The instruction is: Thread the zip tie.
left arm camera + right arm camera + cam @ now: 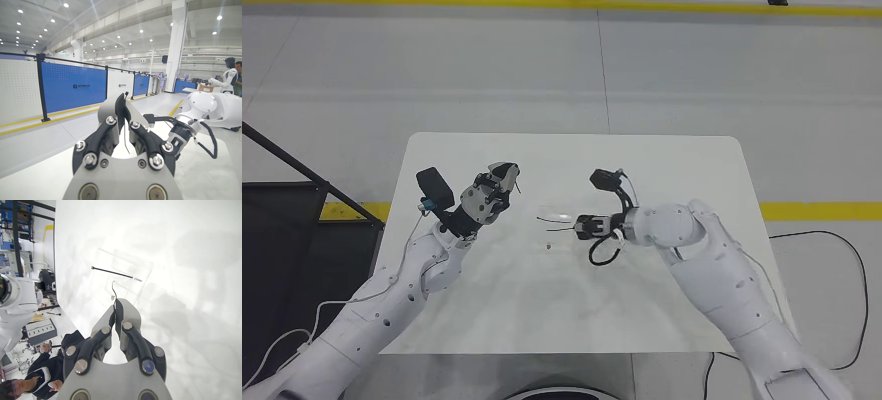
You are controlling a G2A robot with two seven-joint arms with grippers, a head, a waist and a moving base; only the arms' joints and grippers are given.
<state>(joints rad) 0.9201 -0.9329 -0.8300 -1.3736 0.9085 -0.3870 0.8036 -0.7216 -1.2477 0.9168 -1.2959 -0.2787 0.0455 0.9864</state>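
My left gripper (pixel 504 178) (pixel 123 102) is raised over the table's left half, shut on a black zip tie (pixel 125 132). The tie's head (pixel 126 93) pokes out past the fingertips and its tail hangs down between the fingers. Near the table's middle, my right gripper (pixel 580 226) (pixel 115 303) is low and shut on a second thin black zip tie (pixel 113 289), whose curved end sticks out of the tips. A third zip tie (pixel 115 273) (pixel 552 215) lies flat just beyond the right gripper on a clear plate (pixel 143 275).
The white table (pixel 662 300) has open surface on all sides of the plate. A black cable loop (pixel 602 255) hangs from the right wrist. A black frame (pixel 282 160) stands off the table's left edge.
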